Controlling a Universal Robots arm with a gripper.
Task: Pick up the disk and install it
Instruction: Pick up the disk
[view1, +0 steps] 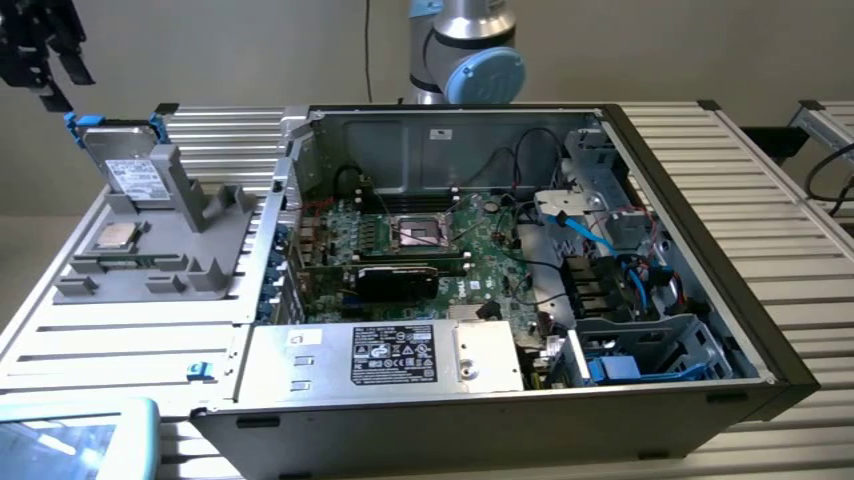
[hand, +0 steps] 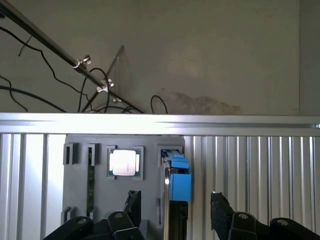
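Jaws stand apart on the gripper (hand: 175, 200), straddling the line of the disk (hand: 179, 181), which stands upright in the grey fixture (hand: 102, 200). Step in hand: pre-grasp approach. Gripping likely requires a centred descent.

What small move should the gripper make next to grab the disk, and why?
Probably ease straight toward the disk: the gripper hangs open short of it, fingers lined up either side of its blue edge, and the disk stands upright in the grey holder.
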